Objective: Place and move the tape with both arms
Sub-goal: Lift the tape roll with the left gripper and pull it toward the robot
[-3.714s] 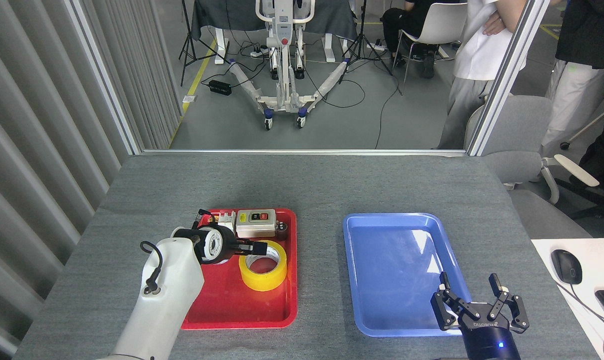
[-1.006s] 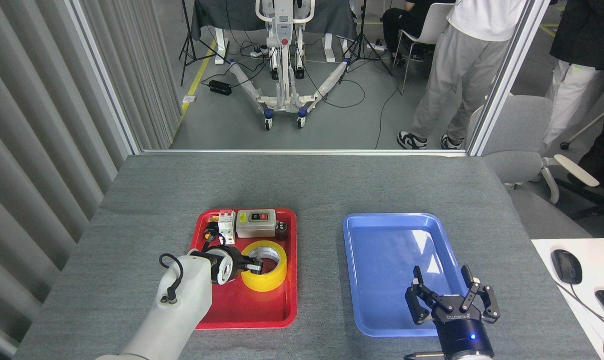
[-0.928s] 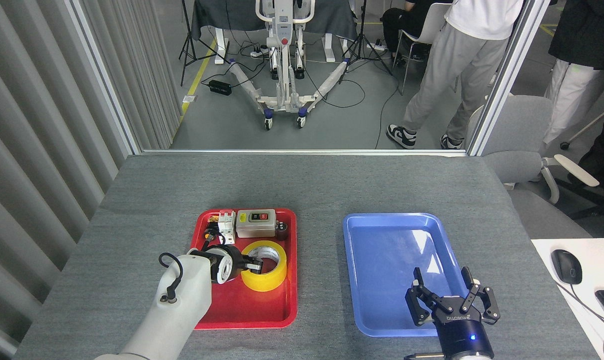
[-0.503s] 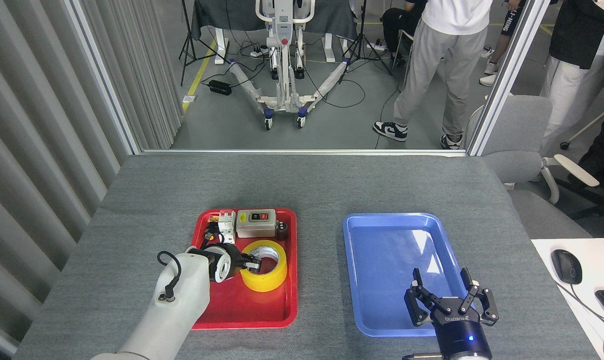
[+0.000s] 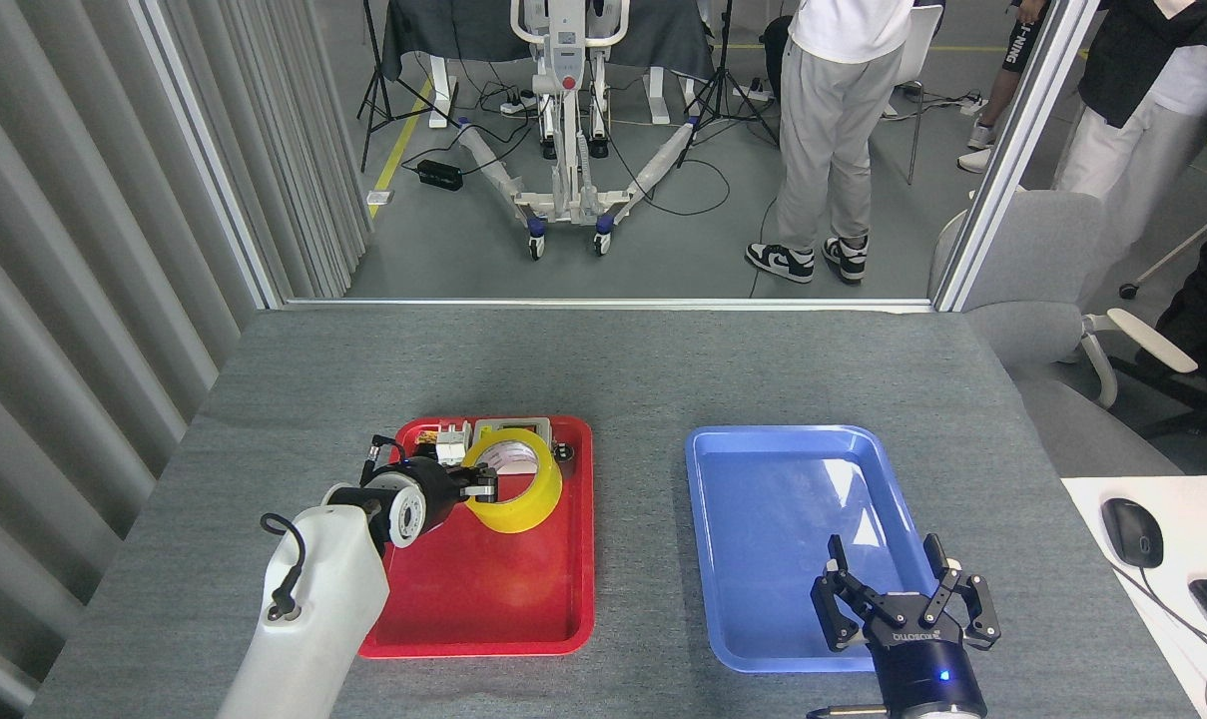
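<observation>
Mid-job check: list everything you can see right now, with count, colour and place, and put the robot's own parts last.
tape: one, yellow, tilted above the red tray, held by the left gripper
red tray: one, red, left half of the table
switch box: one, grey, far end of the red tray, mostly hidden by the tape
small parts: a few, white and black, far left corner of the red tray
blue tray: one, blue, right half of the table
table: one, grey
mouse: one, black, white desk at right
people: at least two, standing beyond the table
left gripper: black, shut on the tape's rim
right gripper: black, open, at the blue tray's near edge
</observation>
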